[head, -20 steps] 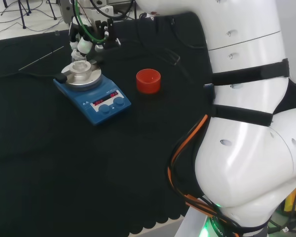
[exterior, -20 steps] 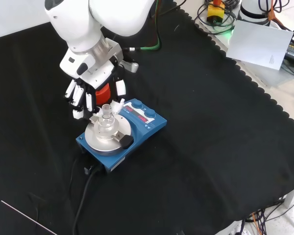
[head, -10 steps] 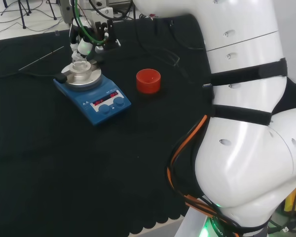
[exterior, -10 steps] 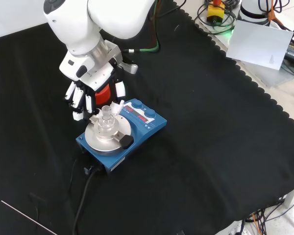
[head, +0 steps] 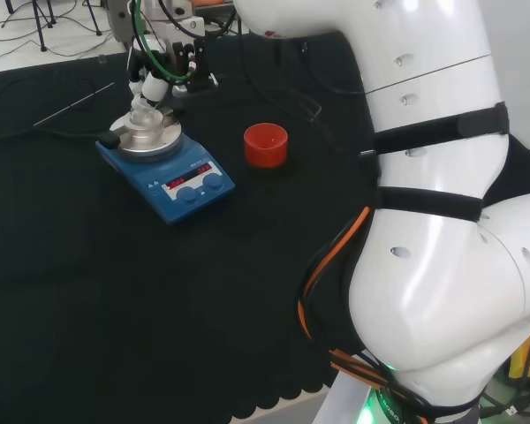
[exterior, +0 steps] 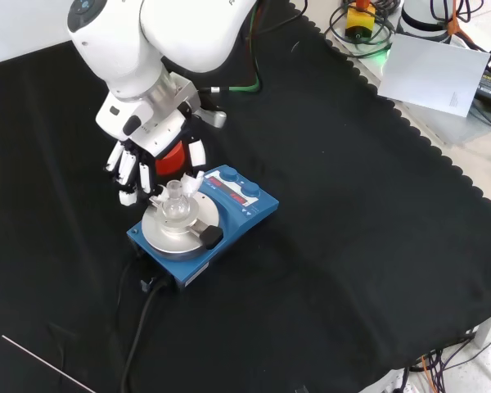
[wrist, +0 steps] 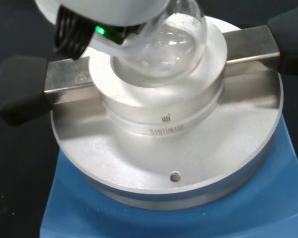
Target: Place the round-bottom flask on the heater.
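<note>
Front view shows you the flask (exterior: 176, 205) seated upright in the round metal block on the blue heater (exterior: 229, 214), neck up. Your hand (exterior: 151, 160) hangs just behind and above it, fingers (exterior: 126, 168) pointing down; one white fingertip sits right beside the neck, and you cannot tell whether it touches. A red ring (exterior: 173, 155) lies partly hidden behind the hand. In the wrist view the flask's (wrist: 161, 42) round bulb rests in the block's cup. In the head view the ring (head: 265, 144) stands to the heater's (head: 172, 172) right on the counter (head: 115, 291).
</note>
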{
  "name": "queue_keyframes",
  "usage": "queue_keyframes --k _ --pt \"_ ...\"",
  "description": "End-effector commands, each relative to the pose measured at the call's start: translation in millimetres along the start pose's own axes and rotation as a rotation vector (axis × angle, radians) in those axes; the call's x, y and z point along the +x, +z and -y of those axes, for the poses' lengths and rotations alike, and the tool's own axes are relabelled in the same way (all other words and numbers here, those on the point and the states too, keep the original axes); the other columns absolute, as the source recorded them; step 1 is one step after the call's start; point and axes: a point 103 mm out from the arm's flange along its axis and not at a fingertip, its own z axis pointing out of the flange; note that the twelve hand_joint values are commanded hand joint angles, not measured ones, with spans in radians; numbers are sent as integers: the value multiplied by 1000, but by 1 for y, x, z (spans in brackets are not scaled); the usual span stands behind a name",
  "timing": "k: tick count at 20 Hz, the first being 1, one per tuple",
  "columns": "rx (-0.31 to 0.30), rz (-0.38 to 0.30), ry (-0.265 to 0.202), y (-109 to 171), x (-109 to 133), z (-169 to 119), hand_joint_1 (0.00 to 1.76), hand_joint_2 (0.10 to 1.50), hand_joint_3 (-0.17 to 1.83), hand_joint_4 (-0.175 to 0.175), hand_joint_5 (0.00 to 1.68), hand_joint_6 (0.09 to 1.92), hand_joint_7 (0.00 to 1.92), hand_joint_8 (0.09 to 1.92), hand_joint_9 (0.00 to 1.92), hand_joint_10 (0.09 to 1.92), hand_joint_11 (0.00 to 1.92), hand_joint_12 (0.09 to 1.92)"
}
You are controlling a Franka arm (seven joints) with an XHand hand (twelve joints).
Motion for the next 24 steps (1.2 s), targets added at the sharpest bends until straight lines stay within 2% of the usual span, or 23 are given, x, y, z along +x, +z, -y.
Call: queue_keyframes --k 1,4,7,8,9,10,12,14,16,20,24 --pt "7 5 -5 4 -6 -3 1110 579 917 175 1168 988 468 541 654 531 352 1285" --pt "22 15 -18 5 -7 -3 1096 657 766 175 1151 933 449 543 638 535 329 1298" --pt "24 15 -31 3 -9 -2 1061 853 418 175 1086 902 416 559 614 557 304 1310" --pt "20 20 -35 1 -10 -1 1019 832 402 121 1024 839 406 557 608 556 300 1303" --pt "15 26 -36 -1 -11 -1 980 768 471 72 954 793 399 554 605 554 294 1304" --pt "12 27 -35 -3 -11 0 940 697 554 40 872 765 391 553 601 554 289 1305" --pt "17 30 -36 -6 -13 3 864 606 632 11 706 709 373 551 591 555 282 1311" --pt "21 37 -37 -8 -15 6 785 573 614 2 572 625 350 557 578 568 268 1331" --pt "31 39 -38 -10 -15 9 711 578 548 1 509 529 325 568 563 586 257 1345" --pt "39 48 -30 -15 -14 22 642 592 470 7 449 395 291 575 541 600 244 1359" --pt "25 54 -9 -22 -12 41 632 614 425 10 461 292 269 580 530 610 240 1367"
